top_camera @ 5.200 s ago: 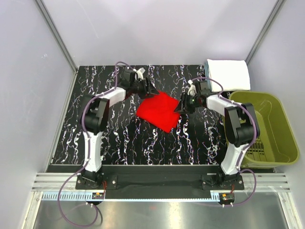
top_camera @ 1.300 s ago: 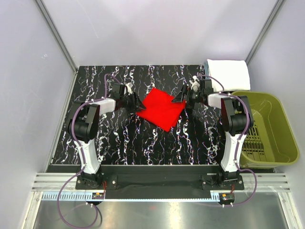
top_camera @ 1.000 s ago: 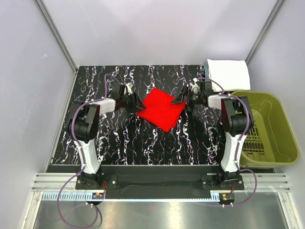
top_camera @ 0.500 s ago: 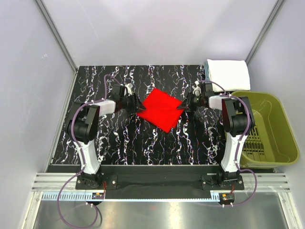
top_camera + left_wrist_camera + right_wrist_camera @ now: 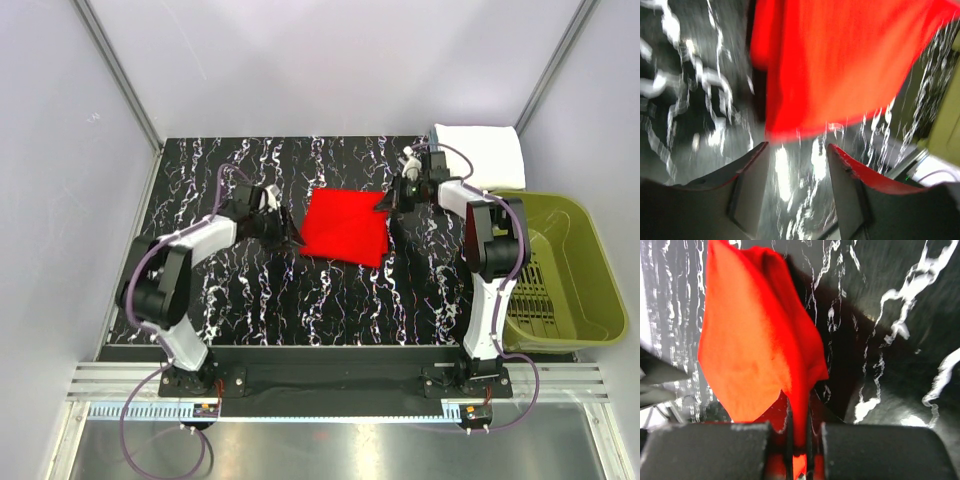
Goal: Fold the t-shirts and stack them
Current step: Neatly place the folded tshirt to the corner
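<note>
The right gripper has just clamped the far-right corner of the red t-shirt, tugging it square, ready for stacking; the left gripper sits jaws apart, holding nothing

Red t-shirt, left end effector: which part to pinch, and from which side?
I'd pinch the red t-shirt at its near-left corner, coming in low from the left along the table. The folded cloth lies mostly flat with that edge just ahead of the open left end effector, opposite the far-right corner that the right end effector clamps.
</note>
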Controlling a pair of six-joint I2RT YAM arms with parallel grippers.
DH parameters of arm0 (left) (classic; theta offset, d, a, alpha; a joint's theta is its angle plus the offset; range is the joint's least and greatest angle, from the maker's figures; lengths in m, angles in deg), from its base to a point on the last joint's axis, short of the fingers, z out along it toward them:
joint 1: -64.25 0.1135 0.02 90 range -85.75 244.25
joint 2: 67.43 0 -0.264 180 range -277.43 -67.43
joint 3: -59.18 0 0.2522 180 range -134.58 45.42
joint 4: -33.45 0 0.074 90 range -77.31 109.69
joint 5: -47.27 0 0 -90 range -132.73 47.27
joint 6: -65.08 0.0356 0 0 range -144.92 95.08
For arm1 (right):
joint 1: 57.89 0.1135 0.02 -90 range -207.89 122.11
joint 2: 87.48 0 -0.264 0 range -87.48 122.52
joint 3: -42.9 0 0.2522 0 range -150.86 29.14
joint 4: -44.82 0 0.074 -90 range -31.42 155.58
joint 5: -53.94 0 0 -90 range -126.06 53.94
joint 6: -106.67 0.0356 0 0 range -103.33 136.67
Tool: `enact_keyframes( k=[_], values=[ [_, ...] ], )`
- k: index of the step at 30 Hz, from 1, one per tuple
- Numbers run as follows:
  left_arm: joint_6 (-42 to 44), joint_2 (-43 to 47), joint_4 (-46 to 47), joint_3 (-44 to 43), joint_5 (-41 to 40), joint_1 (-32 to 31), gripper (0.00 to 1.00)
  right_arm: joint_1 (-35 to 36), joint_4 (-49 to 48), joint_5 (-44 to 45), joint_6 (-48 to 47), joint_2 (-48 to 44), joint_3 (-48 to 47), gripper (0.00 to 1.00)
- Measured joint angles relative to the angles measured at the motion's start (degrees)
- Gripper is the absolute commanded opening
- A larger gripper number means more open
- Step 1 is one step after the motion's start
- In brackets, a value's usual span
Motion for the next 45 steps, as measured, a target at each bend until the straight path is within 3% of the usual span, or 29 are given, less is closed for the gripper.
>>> enact_keyframes(
  k=[6, 12, 22, 31, 45],
  values=[
    [8.70, 13.11, -14.69, -4.00, -3.23, 0.02, 0.57, -0.11, 8.09, 4.68, -8.33, -0.02, -6.25, 0.00],
    [15.43, 20.94, -21.07, -5.66, -6.80, 0.07, 0.58, -0.11, 16.68, 8.87, -17.05, -0.02, -13.94, 0.00],
    [19.02, 22.58, -23.17, -4.61, -10.12, 0.07, 0.58, -0.15, 27.78, 18.08, -27.43, -0.02, -26.69, 0.00],
    [19.58, 22.97, -23.39, -4.07, -10.32, 0.07, 0.58, -0.22, 33.44, 26.84, -33.73, -2.34, -28.59, 0.00],
    [19.61, 22.97, -23.37, -4.04, -9.84, 0.07, 0.58, -4.31, 35.56, 31.87, -40.76, -13.38, -31.39, 0.00]
  ],
)
